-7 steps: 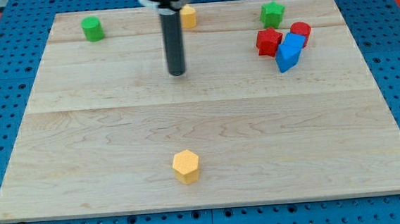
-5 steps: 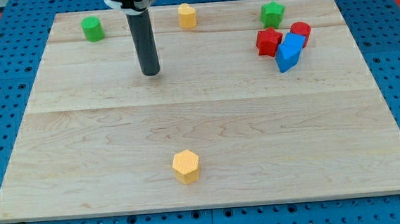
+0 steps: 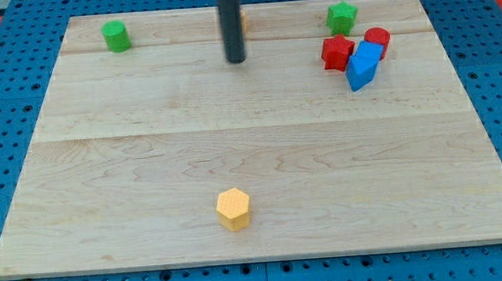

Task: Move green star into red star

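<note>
The green star (image 3: pixel 342 16) lies near the view's top right on the wooden board. The red star (image 3: pixel 337 53) lies just below it, a small gap apart, touching a blue block (image 3: pixel 363 65). A red cylinder-like block (image 3: pixel 378 40) sits at the blue block's upper right. My tip (image 3: pixel 236 59) rests on the board near the top centre, well to the left of both stars. The rod hides most of a yellow block (image 3: pixel 243 21) behind it.
A green cylinder-like block (image 3: pixel 116 36) sits at the view's top left. A yellow hexagonal block (image 3: pixel 234 208) lies near the bottom centre. The wooden board (image 3: pixel 104 186) lies on a blue pegboard, with its edges on all sides.
My tip first slid left, then moved right and towards the view's top, ending in front of the yellow block at the top. No block has moved.
</note>
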`<state>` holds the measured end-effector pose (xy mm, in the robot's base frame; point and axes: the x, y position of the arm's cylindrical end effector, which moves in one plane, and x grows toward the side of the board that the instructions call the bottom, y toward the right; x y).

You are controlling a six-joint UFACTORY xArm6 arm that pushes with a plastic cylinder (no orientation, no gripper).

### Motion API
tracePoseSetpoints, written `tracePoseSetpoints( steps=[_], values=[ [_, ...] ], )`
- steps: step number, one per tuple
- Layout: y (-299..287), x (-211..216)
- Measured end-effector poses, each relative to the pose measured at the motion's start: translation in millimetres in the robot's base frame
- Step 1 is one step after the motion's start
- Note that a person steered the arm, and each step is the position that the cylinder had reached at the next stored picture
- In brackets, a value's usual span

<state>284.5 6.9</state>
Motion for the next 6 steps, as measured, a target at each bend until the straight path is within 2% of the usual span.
tracePoseSetpoints(
  steps=[1, 2, 3, 5, 6],
  values=[
    [14.3, -46.1],
    [62.5, -90.6],
    [100.8, -92.4],
    [175.0, -60.1],
    [153.8, -45.9]
  ],
)
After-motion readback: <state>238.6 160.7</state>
